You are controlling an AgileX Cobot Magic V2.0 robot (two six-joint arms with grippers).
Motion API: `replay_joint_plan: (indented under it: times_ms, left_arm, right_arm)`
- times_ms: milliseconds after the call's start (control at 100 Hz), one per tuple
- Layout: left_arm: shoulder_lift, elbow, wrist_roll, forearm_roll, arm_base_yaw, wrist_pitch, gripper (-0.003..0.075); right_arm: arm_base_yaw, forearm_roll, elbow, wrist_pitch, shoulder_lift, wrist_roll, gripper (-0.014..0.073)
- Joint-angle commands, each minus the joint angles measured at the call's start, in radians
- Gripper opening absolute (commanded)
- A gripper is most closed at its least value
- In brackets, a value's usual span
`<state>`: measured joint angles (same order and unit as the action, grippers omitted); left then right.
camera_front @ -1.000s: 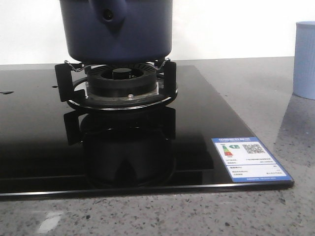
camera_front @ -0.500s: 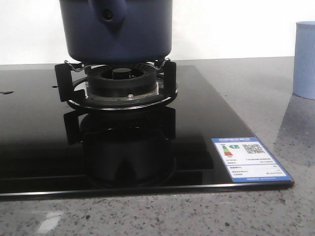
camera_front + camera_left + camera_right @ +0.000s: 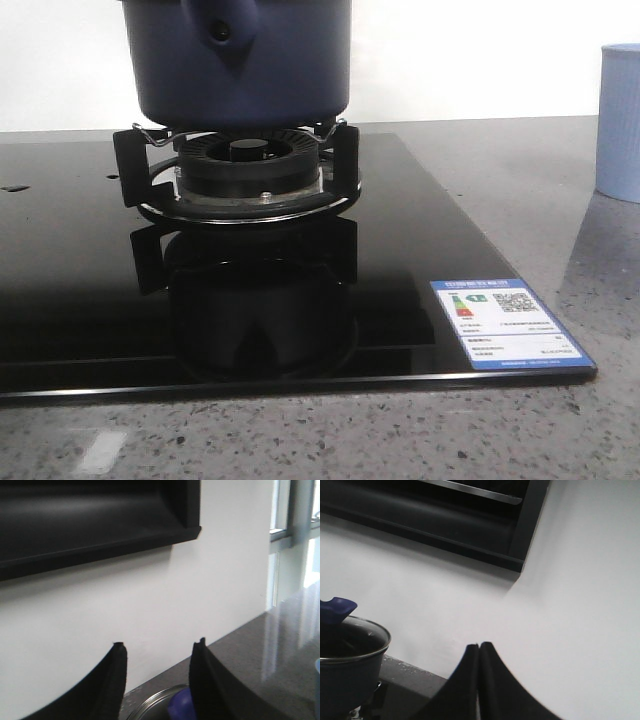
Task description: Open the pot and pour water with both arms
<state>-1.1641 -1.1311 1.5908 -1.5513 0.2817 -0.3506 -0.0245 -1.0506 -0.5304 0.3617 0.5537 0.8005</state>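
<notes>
The navy pot (image 3: 240, 65) sits on the burner (image 3: 245, 170), lidded, contents hidden; its stubby handle faces near. Left gripper (image 3: 157, 652) released; right gripper (image 3: 479, 647) clenched, empty

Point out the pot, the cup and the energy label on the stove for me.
pot (image 3: 260, 75), front view, on its dark blue side wall.
cup (image 3: 620, 120), front view, on its pale blue ribbed side.
energy label (image 3: 505, 325), front view, on the sticker's middle.

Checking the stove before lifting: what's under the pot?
The pot sits on a black pan support over a round gas burner. No flame shows; the pot's underside is hidden.
</notes>
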Motion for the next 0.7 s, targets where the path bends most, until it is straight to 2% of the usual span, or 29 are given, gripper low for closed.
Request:
replay_joint_plan:
  times_ms: [0, 120, 220, 470, 690]
  left_arm:
    - [0.148, 0.07, -0.018, -0.016, -0.001, 0.093, 0.0192]
    - [0.346, 0.252, -0.018, 0.031, -0.001, 0.176, 0.0092]
    - [0.484, 0.385, -0.018, 0.045, -0.001, 0.199, -0.0021]
    - [0.719, 0.645, -0.018, 0.047, -0.001, 0.22, -0.0019]
    - [0.81, 0.735, -0.018, 0.019, -0.001, 0.231, -0.0019]
  right_arm:
    - [0.001, 0.002, 0.032, 0.022, -0.06, 0.045, -0.0066]
    - [0.001, 0.002, 0.155, 0.027, -0.167, 0.143, -0.0066]
    - [0.001, 0.002, 0.241, 0.061, -0.246, 0.147, -0.0066]
    - [0.001, 0.002, 0.339, 0.118, -0.367, 0.147, -0.0066]
    - [0.001, 0.002, 0.339, 0.184, -0.371, 0.147, -0.0066]
